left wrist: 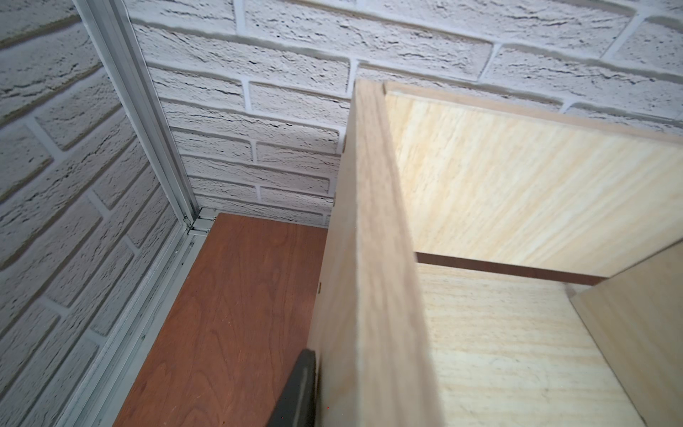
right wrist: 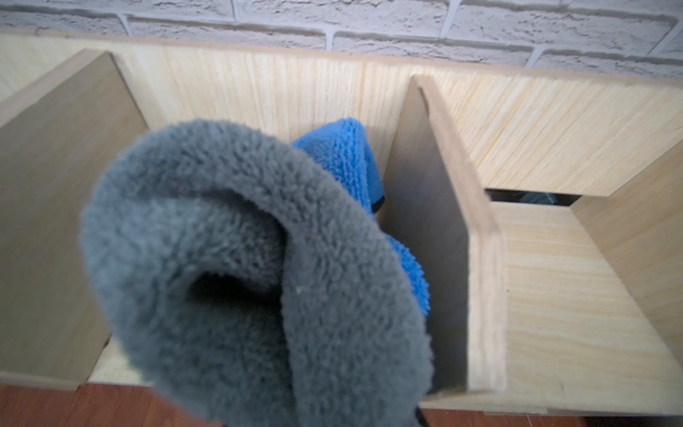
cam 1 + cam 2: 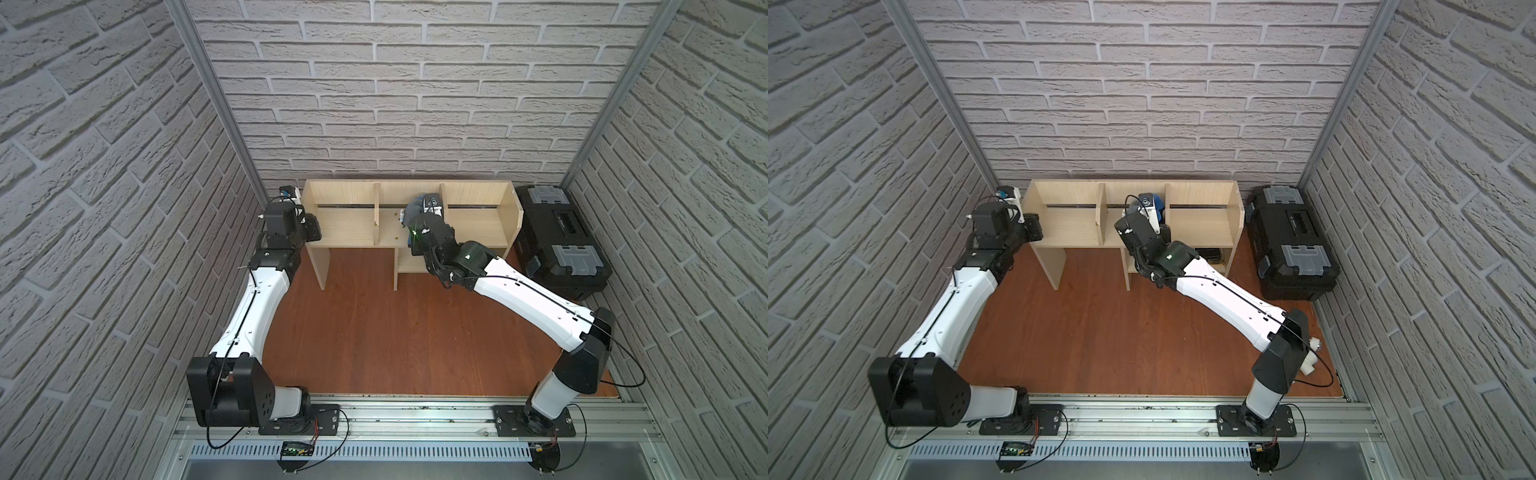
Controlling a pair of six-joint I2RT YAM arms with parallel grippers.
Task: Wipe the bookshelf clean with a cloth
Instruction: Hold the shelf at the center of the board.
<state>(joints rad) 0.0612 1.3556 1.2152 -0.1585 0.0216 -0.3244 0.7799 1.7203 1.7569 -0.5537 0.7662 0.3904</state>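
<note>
The right hand (image 3: pixel 417 220) is pressed together on the cloth (image 2: pixel 236 258), which bunches right over it, grey pile outward with a blue fold behind. It reaches into the middle compartment of the bookshelf (image 3: pixel 345 226), and the cloth hangs just beside the divider (image 2: pixel 428 236) on the toolbox (image 3: pixel 561 232) side. Whether the cloth touches the shelf floor I cannot tell. The left hand (image 3: pixel 311 227) sits at the bookshelf's end panel (image 1: pixel 369 258) and appears to pinch it, steadying the unit on the tabletop (image 3: pixel 374 332).

The step in hand looks like wiping the middle compartment. To do it well, the right hand should go low enough for the pile to flatten on the wood. It should then sweep from back to front and run the cloth up the divider face without catching the divider's front edge. The left hand's hold matters, since a sideways push could slide so light a shelf.

The right wrist view shows the cloth's two colours and how near it is to the divider, but none of the hand. The left wrist view shows one finger (image 1: pixel 295 388) flat on the panel's outer face; its partner is hidden. Only the top views show both arms and the toolbox.
</note>
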